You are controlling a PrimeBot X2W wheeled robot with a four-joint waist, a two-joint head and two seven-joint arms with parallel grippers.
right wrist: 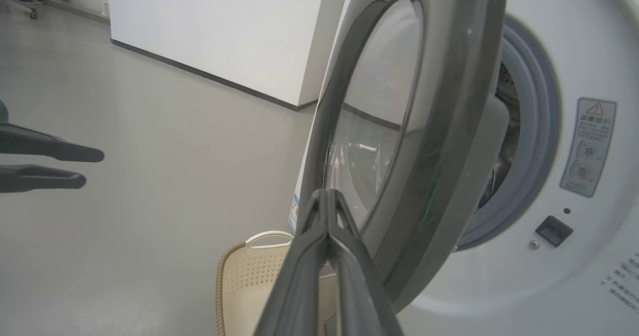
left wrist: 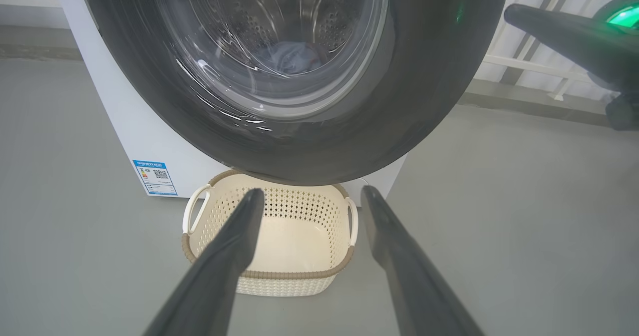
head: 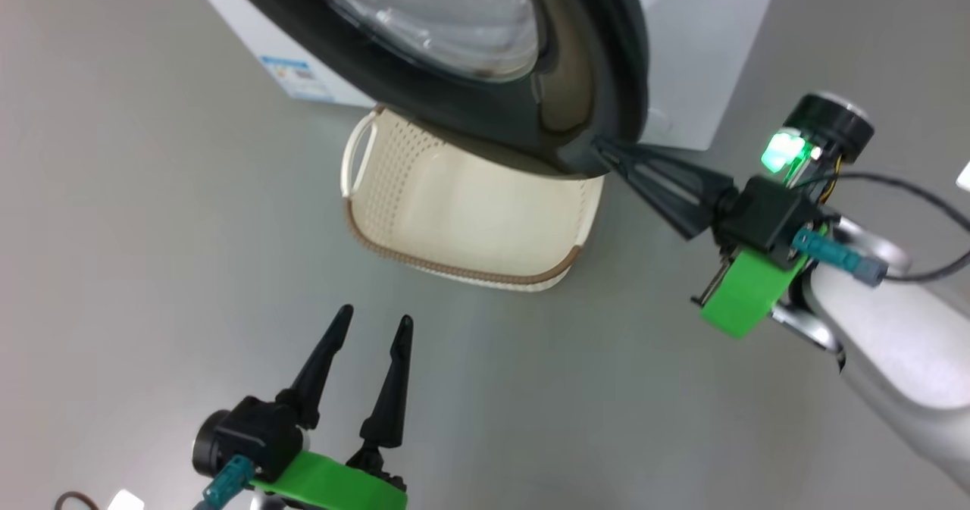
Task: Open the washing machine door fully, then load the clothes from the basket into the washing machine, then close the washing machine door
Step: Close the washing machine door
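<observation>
Left gripper (head: 376, 314): jaws spread wide, nothing between them. It hangs over the floor (head: 136, 229), well clear of the door, pointing at the basket.

Basket (head: 402, 192): on the floor, tucked partly under the door's lower rim, and it looks empty. In the left wrist view it lies straight ahead between the two open fingers (left wrist: 234, 236).

Door (head: 485, 116): swung out from the washer, about half open, black rim hanging over the basket. The right wrist view sees it nearly edge-on, with a gap between it and the grey gasket (right wrist: 534, 141).

Clothes (left wrist: 294, 59): a blue-grey bundle seen through the door glass, lying inside the drum behind the door. Print too blurred to make out.

Right gripper (head: 606, 150): jaws clenched tight together, holding nothing. The tips are at the door's free edge, low on the rim, on the outer face. It looks like contact, not certain.

Washer (head: 697, 40): behind the door, blue label (head: 292, 70) on the front panel, at its lower left corner.

Judgement: loading looks done and closing is the step in hand. The door's flat face lies across the right jaws' line, so a push from that edge toward the washer should swing it shut. The right arm is clearly the nearer one. Risk: closed tips sliding off the glossy rim.
</observation>
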